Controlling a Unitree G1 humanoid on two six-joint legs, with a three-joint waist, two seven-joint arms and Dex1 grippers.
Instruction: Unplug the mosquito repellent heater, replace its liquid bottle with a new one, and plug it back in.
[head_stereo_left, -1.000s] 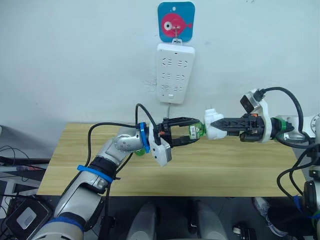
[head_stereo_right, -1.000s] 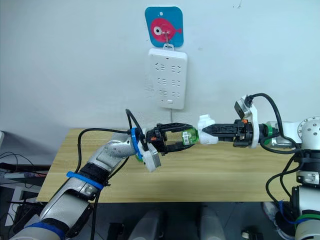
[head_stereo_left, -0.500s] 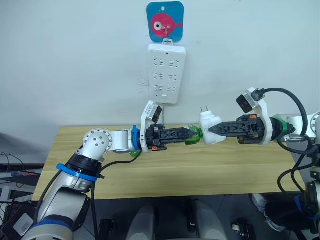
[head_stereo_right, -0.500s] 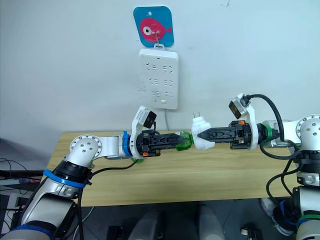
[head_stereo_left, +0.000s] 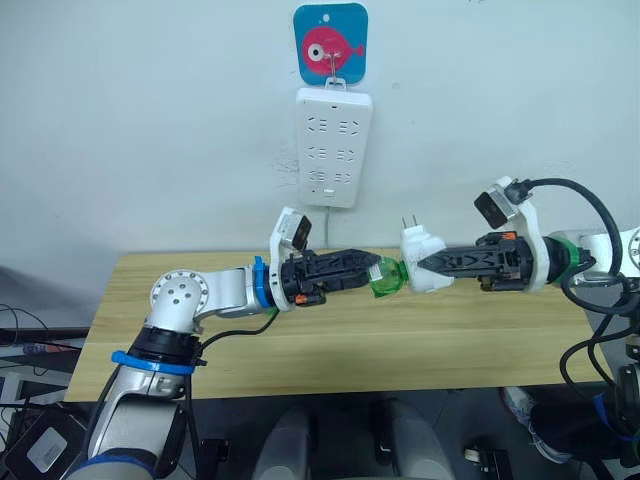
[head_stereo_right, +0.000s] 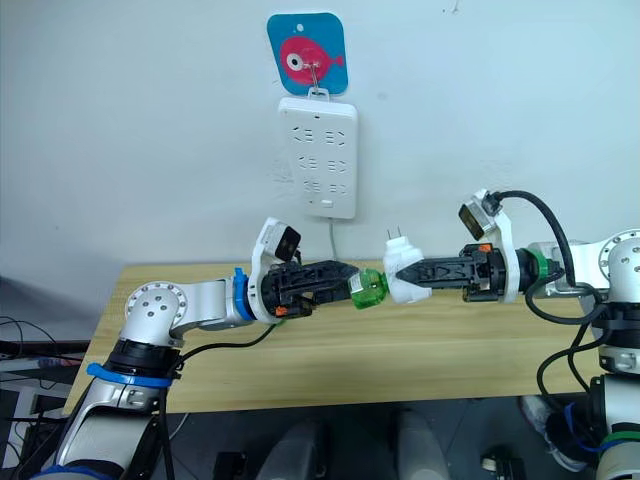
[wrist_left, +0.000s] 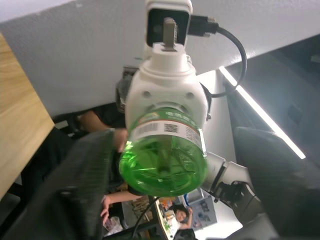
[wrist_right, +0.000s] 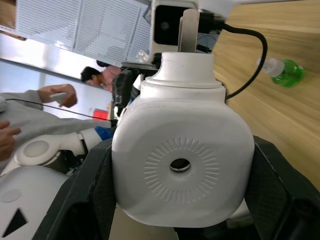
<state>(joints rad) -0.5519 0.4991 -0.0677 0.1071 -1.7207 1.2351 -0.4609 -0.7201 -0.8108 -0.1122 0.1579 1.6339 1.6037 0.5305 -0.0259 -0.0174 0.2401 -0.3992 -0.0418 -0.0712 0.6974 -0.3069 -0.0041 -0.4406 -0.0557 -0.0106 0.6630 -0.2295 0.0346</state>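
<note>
From where the head camera looks, the white power strip (head_stereo_left: 333, 148) hangs on the wall under a blue fish hook plate (head_stereo_left: 330, 42), and below it, above the wooden table (head_stereo_left: 330, 340), the two arms meet nose to nose. The right gripper (head_stereo_left: 432, 267) has its black fingers pressed against the sides of the mosquito repellent heater (head_stereo_left: 420, 261), whose two prongs point up toward the strip. The left gripper (head_stereo_left: 372, 271) is open around the green liquid bottle (head_stereo_left: 385, 279), which touches the heater's underside. In the left wrist view, the bottle (wrist_left: 165, 157) sits between the dark fingers, its neck inside the white heater (wrist_left: 166, 93). In the right wrist view, the heater's (wrist_right: 182, 165) vented top faces the lens, held between both fingers, and a second green bottle (wrist_right: 283, 71) lies on the table beyond.
</note>
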